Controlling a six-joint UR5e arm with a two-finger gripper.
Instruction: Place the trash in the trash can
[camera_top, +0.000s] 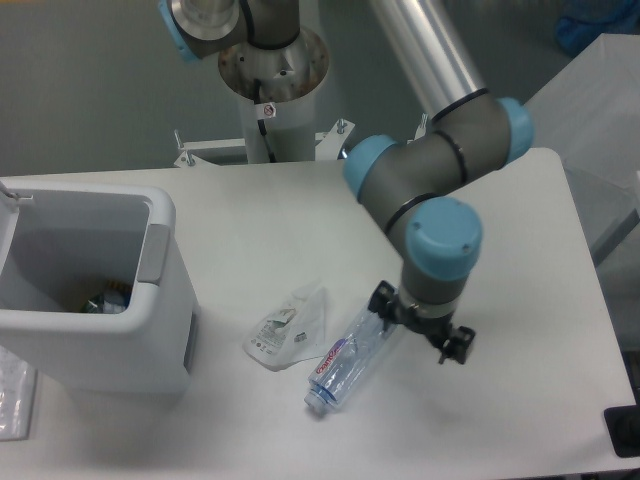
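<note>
The trash is two items on the white table. A crushed clear bottle (350, 358) with a red-and-blue label lies at an angle, cap toward the front. A crumpled clear-white wrapper (285, 328) lies just to its left. My gripper (421, 325) points down over the bottle's upper right end, and its black jaws look spread with nothing between them. The fingers show on either side of the wrist. The trash can (150, 310), a light grey-white bin with a darker grey flap, stands open at the left, well away from the gripper.
Some small items (105, 298) lie in the bottom of the bin. The robot's base pedestal (270, 70) stands behind the table. A clear plastic sheet (12, 400) lies at the front left edge and a dark object (625, 430) at the front right corner.
</note>
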